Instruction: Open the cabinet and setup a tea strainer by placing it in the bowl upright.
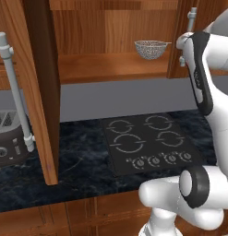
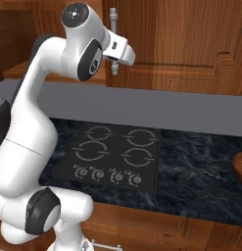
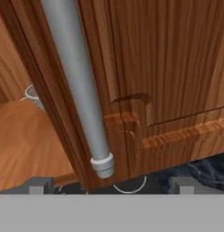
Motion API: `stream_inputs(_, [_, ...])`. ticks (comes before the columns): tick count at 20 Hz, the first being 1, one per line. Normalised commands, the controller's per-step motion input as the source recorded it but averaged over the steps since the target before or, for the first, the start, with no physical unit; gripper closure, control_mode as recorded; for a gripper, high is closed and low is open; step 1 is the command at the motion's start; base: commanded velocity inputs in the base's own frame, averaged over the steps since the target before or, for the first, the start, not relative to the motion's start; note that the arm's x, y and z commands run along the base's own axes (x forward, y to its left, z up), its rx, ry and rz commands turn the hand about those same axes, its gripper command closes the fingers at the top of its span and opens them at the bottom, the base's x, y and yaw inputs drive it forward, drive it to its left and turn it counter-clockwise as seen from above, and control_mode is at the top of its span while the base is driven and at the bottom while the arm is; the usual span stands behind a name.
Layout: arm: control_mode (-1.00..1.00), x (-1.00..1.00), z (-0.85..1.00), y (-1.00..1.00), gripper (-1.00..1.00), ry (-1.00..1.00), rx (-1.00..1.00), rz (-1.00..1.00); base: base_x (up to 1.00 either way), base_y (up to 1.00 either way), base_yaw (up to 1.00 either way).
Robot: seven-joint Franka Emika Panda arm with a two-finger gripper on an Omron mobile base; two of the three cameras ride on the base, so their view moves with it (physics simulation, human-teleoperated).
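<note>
The cabinet [image 1: 111, 27] stands with its left door [image 1: 39, 92] swung wide and its right door [image 3: 63, 90] closed. On the wooden shelf [image 1: 101, 67] sits the tea strainer [image 1: 151, 49], upright at the right end; a bit of its rim [image 3: 31, 94] peeks past the door edge. My gripper [image 3: 111, 185] is open, close to the lower end of the right door's grey bar handle [image 3: 81, 90], which lies in line between the fingertips [image 3: 38, 184] without being clamped. A brown rounded edge [image 2: 239, 166], perhaps the bowl, pokes in at the right.
Below the cabinet a black four-burner cooktop [image 1: 143, 140] is set in the dark marble counter [image 1: 83, 161]. A toaster [image 1: 7, 136] stands at the left behind the open left door's handle [image 1: 16, 92]. Raised-panel wooden fronts [image 2: 191, 44] lie right of the cabinet.
</note>
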Motion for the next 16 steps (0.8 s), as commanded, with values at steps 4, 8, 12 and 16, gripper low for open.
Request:
stream_inputs(4, [-1.0, 0.32, 0.0, 0.19, -1.0, 0.0, 0.0, 0.0, 0.0, 0.0, 0.0])
stream_inputs(8, [-1.0, 0.32, 0.0, 0.14, -1.0, 0.0, -0.01, 0.0, 0.0, 0.0, 0.0])
stream_inputs(12, [-1.0, 0.42, -0.02, -0.13, -1.0, 0.0, 0.0, 0.0, 0.0, 0.0, 0.0])
stream_inputs(16, [-1.0, 0.31, 0.0, -0.31, -1.0, 0.0, 0.0, 0.0, 0.0, 0.0, 0.0])
